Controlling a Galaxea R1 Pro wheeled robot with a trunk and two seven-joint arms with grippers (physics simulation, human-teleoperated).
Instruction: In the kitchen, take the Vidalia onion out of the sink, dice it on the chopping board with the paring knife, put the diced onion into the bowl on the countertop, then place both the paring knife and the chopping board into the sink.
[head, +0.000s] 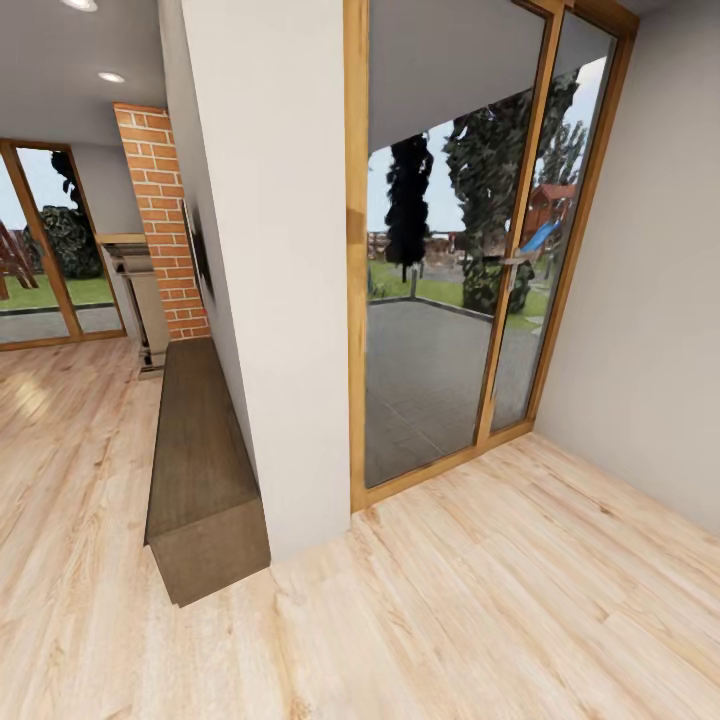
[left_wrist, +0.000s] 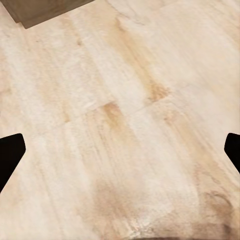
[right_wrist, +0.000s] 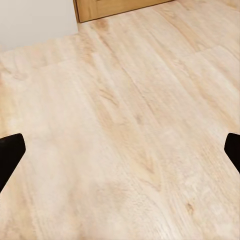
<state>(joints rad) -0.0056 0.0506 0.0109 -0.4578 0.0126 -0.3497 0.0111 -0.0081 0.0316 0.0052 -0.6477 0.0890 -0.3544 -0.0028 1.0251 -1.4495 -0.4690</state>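
I am on my way through the house, and the sink, onion, chopping board, paring knife and bowl are out of view. In the left wrist view my left gripper (left_wrist: 120, 152) is open, its dark fingertips (left_wrist: 10, 155) far apart over bare light wood floor (left_wrist: 125, 100). In the right wrist view my right gripper (right_wrist: 120, 152) is open too, fingertips (right_wrist: 10, 155) wide over the same kind of floor (right_wrist: 130, 115), with nothing between them.
A white wall end (head: 270, 250) stands straight ahead, with a low dark wooden bench (head: 200, 460) along its left side. A wood-framed glass door (head: 450, 260) to a patio is on the right. A brick column (head: 160, 220) and another window (head: 50, 250) lie further left.
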